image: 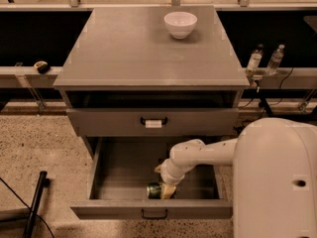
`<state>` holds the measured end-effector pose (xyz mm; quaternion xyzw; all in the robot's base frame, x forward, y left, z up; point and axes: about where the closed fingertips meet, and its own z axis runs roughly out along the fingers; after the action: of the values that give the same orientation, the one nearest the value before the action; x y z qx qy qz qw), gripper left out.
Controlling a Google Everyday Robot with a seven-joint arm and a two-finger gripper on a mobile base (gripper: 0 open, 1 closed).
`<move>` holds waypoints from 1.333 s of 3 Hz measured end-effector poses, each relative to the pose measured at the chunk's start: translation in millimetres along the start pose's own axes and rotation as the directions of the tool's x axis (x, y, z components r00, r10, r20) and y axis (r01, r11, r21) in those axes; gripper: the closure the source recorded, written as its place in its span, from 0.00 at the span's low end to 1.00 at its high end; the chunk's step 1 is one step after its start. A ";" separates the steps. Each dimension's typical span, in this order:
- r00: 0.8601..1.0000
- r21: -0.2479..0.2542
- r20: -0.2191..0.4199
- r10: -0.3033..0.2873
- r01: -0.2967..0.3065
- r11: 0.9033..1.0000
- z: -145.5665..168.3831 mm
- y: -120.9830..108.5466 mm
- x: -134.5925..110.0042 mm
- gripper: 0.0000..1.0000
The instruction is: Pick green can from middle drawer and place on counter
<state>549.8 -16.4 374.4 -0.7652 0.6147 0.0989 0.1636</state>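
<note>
The green can [153, 190] lies on its side at the front of the open middle drawer [119, 168], near its front wall. My gripper [166, 188] reaches down into the drawer from the right on the white arm [203, 155] and is at the can's right end, touching or nearly touching it. The grey counter [133, 43] tops the cabinet above, with a white bowl [180, 24] at its back right.
The drawer above, with a white tag on its handle [153, 122], is closed below an open gap. Two clear plastic bottles [265, 59] stand on a ledge at the right. A dark pole [33, 202] leans at the lower left. My white body [277, 182] fills the lower right.
</note>
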 end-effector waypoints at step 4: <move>0.863 0.118 0.504 -0.029 -0.036 0.992 -99.0 -7.3 -25.1 1.00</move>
<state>546.3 -29.0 476.0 -0.7000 0.5568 0.2578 0.3654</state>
